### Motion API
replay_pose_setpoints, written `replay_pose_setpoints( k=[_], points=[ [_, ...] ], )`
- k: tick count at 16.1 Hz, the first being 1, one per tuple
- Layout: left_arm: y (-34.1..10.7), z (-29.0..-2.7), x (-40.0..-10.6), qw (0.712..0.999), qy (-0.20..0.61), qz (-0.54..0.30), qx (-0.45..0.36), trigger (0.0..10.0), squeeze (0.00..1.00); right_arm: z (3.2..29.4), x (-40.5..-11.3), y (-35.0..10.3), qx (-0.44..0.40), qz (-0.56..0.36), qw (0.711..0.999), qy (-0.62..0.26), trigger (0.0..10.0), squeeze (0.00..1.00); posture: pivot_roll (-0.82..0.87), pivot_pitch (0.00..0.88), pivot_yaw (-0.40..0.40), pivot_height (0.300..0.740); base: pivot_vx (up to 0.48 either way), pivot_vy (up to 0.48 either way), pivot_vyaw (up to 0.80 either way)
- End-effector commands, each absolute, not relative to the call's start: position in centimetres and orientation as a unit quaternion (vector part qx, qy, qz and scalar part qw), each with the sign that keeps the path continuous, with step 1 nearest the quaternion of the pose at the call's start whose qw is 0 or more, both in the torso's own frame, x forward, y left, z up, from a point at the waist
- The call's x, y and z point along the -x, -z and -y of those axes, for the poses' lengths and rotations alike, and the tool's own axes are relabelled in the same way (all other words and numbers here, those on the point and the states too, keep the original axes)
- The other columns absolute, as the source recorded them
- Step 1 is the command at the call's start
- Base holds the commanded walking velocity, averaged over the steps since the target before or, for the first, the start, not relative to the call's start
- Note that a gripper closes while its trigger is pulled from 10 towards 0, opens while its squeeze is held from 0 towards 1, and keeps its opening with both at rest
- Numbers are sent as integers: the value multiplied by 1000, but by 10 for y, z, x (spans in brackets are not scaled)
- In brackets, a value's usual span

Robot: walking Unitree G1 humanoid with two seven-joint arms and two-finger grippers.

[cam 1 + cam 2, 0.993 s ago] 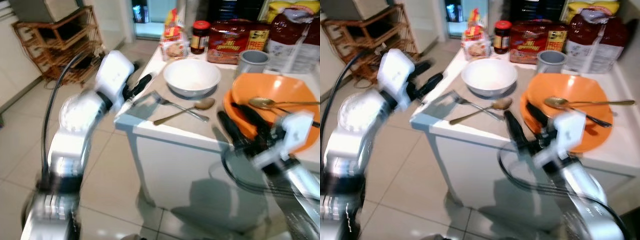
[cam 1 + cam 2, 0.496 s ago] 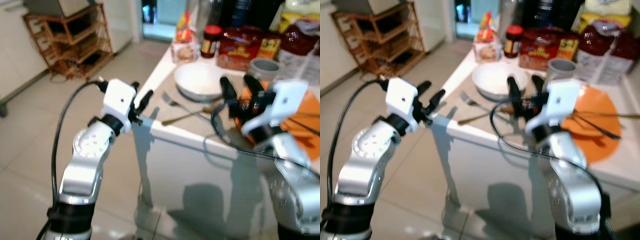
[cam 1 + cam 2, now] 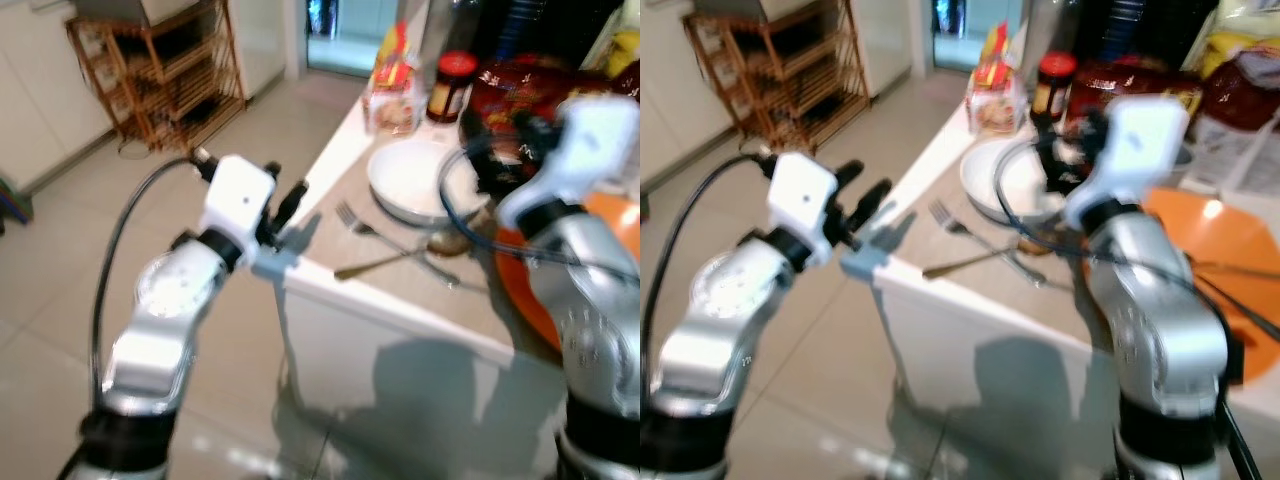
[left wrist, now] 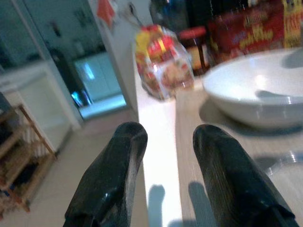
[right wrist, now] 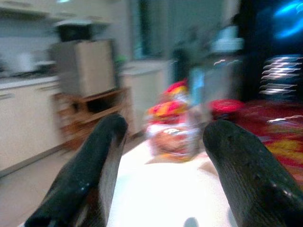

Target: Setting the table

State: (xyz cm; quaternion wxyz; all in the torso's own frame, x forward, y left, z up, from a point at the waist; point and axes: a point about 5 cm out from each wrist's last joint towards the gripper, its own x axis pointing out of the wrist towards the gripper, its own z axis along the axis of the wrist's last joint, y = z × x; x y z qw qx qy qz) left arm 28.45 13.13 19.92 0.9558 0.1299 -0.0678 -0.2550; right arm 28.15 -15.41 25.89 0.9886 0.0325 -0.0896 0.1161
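Note:
A white bowl (image 3: 415,182) stands on the white table (image 3: 970,300). A fork (image 3: 357,222) and a spoon (image 3: 395,264) lie crossed in front of it. To the right lies an orange plate (image 3: 1212,238) with utensils on it. My left gripper (image 3: 285,192) hovers open at the table's near left corner, pointing along the edge toward the bowl (image 4: 255,90). My right gripper (image 3: 1060,150) is raised above the bowl's far side, open, with nothing between its fingers (image 5: 99,165).
A clear snack packet (image 3: 392,85), a dark jar with a red lid (image 3: 448,85) and a red package (image 3: 1140,80) crowd the table's back. A wicker rack (image 3: 160,60) stands on the tiled floor to the far left.
My right arm has risen from in front of the orange plate to above the bowl. My left gripper has drawn back from the table top to its corner. The camera shifted too.

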Motion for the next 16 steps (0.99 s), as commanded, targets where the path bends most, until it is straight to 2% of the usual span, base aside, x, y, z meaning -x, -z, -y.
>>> replay_pose_setpoints(
  k=[1, 5, 10, 11, 12, 13, 16],
  points=[
    [-207, -125, -280, 948, 281, 83, -121, 10000, 0, 160, -279, -259, -35, 57, 992, -108, 10000, 1000, 3, 5, 16, 740, 0, 0, 0],
    [-210, -120, -281, 937, 323, 74, -106, 10000, 0, 173, -298, -272, -34, 6, 996, -83, 10000, 1000, -16, 5, 30, 740, 0, 0, 0],
    [-211, -115, -282, 925, 354, 64, -124, 10000, 0, 188, -338, -272, -28, -99, 994, -46, 10000, 1000, -24, 3, 32, 740, 0, 0, 0],
    [-213, -115, -283, 925, 356, 64, -120, 10000, 0, 191, -349, -271, -43, -130, 990, -37, 10000, 471, -25, 0, 30, 740, 0, 0, 0],
    [-214, -114, -283, 924, 357, 63, -120, 10000, 0, 194, -356, -270, -49, -138, 989, -35, 10000, 169, -24, 0, 28, 740, 0, 0, 0],
    [-214, -114, -283, 923, 360, 62, -122, 10000, 0, 196, -362, -269, -60, -142, 987, -35, 10000, 0, -22, 0, 28, 740, 0, 0, 0],
    [-215, -114, -283, 920, 366, 59, -126, 10000, 0, 201, -389, -260, -88, -179, 979, -31, 10000, 0, -16, 0, 22, 740, 0, 0, 0]
  ],
)
